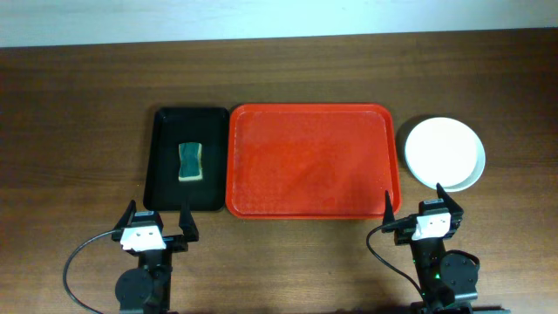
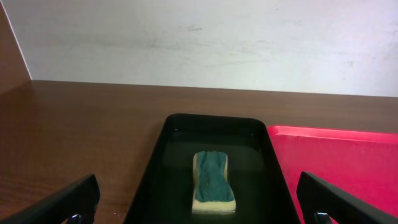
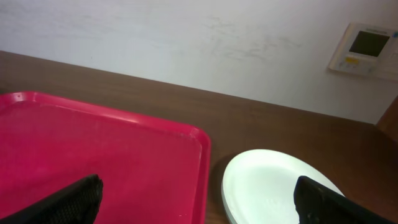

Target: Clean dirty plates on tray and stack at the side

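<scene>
Plates [image 1: 443,152]: stacked on the wood at 3 o'clock of the tray, just beside its rim, not touching. White one on top, and a paler edge peeks out under it at 5 o'clock. You can't tell how many lie below.
Tray [image 1: 309,161]: red, mid-table, long side running 9 to 3.
L gripper [image 1: 158,209]: jaws spread wide and gripping nothing. It sits at 6 o'clock of the blk tray. On your wrist cam both fingers [image 2: 68,205] frame the sponge from well back.
R gripper [image 1: 414,202]: also wide and free, at the tray's 5 o'clock corner, w/ the plates at its 1 o'clock. One finger [image 3: 68,199] sits over red, the other over the plate edge.
Blk tray [image 1: 166,157]: narrow, up against the tray's 9 o'clock side.
Sponge [image 1: 190,162]: green face up, yellow underneath, lying flat mid blk tray.
</scene>
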Tool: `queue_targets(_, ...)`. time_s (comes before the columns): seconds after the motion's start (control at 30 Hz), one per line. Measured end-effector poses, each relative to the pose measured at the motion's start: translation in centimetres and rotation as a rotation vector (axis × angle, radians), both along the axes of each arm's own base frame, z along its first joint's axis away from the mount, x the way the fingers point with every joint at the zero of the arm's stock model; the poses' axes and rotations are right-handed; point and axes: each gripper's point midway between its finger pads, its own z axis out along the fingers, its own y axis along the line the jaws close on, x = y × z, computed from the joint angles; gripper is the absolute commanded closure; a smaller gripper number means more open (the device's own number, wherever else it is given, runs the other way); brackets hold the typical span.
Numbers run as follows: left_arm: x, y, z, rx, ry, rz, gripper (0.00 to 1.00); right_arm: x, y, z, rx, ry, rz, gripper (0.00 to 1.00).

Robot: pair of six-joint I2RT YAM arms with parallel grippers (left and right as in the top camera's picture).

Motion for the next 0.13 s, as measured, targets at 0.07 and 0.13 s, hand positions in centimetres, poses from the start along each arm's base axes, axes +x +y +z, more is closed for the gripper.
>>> queue_targets(0.07,0.0,0.0,0.0,0.0,0.0,0.0,0.01,0.0,0.0,0.0,0.0,0.0,0.0,0.01)
queue_targets(0.13,0.0,0.0,0.0,0.0,0.0,0.0,0.01,0.0,-0.01,0.0,0.0,0.0,0.0,0.01)
